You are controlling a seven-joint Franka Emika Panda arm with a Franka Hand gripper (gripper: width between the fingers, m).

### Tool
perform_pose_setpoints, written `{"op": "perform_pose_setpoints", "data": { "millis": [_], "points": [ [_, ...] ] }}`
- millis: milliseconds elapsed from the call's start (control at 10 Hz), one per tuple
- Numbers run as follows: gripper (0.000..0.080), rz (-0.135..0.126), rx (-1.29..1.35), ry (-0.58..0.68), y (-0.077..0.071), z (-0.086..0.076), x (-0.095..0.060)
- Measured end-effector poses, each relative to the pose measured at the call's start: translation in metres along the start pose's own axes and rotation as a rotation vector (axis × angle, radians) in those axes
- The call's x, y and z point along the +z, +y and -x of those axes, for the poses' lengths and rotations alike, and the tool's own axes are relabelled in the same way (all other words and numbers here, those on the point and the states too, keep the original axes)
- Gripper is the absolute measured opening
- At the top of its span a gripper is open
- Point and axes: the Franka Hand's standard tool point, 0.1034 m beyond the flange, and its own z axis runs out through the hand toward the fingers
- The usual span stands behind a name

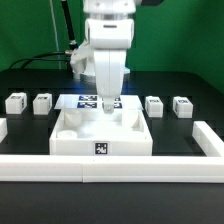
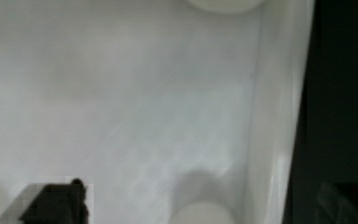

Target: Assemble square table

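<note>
Directly under the claw [image 1: 108,104], the square slab [image 1: 75,143].

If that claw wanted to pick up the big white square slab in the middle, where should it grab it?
Probably by the raised rim of the square slab, coming straight down so the claw straddles one wall. The slab lies flat, rim up, and looks too wide to span; a thin upright wall is what it could pinch.
</note>
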Motion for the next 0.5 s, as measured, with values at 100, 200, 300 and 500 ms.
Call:
{"op": "perform_pose_setpoints", "data": {
  "millis": [100, 200, 300, 500],
  "points": [
    [0.0650, -0.011, 0.009, 0.004, -0.004, 0.003, 0.008],
    [0.0650, -0.019, 0.018, 0.009, -0.007, 0.007, 0.018],
    [0.0650, -0.020, 0.022, 0.011, -0.008, 0.010, 0.020],
    [0.0525, -0.020, 0.028, 0.011, -0.008, 0.011, 0.021]
  ]
}}
